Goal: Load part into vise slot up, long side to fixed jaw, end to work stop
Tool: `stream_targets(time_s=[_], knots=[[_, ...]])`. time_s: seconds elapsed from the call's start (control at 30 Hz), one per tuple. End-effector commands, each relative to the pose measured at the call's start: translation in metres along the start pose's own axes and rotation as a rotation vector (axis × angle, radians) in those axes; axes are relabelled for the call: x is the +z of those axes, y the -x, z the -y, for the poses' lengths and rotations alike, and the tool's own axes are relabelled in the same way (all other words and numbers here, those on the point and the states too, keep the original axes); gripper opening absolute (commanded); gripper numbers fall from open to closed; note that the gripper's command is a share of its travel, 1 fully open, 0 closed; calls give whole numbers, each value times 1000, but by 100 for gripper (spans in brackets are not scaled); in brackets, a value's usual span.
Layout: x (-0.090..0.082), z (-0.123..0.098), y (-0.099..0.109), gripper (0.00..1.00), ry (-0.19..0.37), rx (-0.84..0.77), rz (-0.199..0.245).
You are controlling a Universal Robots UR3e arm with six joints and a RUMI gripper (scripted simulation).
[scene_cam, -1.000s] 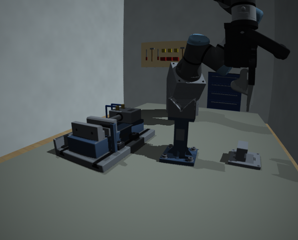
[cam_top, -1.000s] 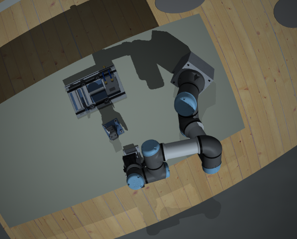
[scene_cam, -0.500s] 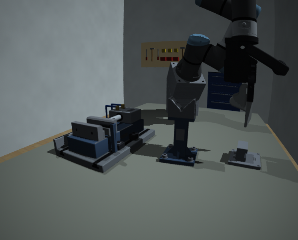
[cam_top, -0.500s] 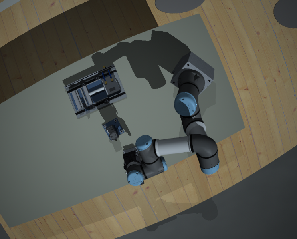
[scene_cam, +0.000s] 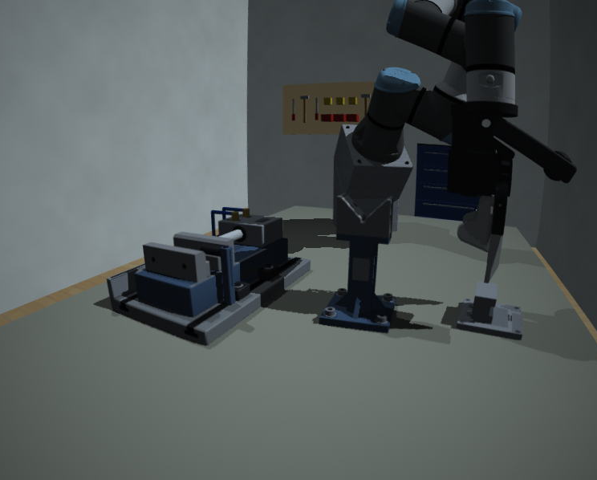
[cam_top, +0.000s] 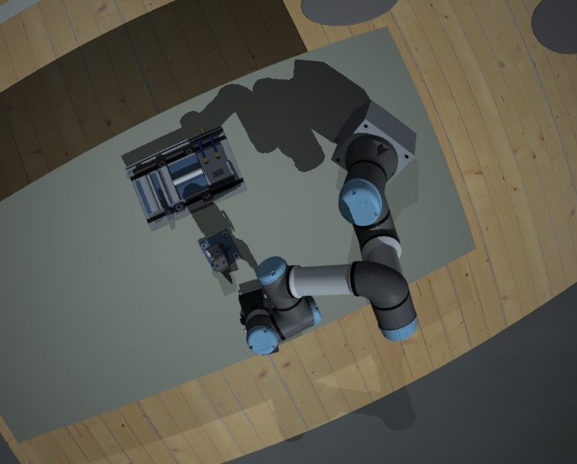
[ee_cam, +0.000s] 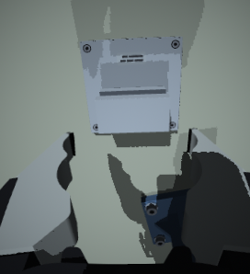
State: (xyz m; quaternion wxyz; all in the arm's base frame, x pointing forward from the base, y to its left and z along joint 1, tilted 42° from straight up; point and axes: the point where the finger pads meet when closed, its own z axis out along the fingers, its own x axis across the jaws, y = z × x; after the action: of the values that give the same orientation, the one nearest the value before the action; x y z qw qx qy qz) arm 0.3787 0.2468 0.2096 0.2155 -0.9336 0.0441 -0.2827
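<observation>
- Half-open and holding nothing, the gripper [ee_cam: 130,140] hangs above the table [scene_cam: 268,392].
- Only the wrist view shows both fingertips apart; in the top view the arm [cam_top: 324,279] covers them.
- On the infeed plate [ee_cam: 126,117], the part [ee_cam: 133,75] lies beyond and below the fingertips, untouched.
- Exterior view: the vise [scene_cam: 175,278] stands well apart.

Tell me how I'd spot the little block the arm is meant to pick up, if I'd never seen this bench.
Start at the big blue-and-grey vise on the grey table, then pass the tall post with the V-shaped top beside it. Next comes a flat grey plate, under the open gripper. The block is the plain grey lump standing on that plate, the only loose piece there.
</observation>
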Motion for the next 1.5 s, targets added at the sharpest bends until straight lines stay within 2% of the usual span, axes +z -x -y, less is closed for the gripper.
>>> stream_targets(time_s=[0.0, 0.57, 1.47], knots=[[15, 1, -2, 51, 3, 0, -7], [38, 0, -2, 51, 3, 0, -7], [47, 0, -2, 51, 3, 0, -7]])
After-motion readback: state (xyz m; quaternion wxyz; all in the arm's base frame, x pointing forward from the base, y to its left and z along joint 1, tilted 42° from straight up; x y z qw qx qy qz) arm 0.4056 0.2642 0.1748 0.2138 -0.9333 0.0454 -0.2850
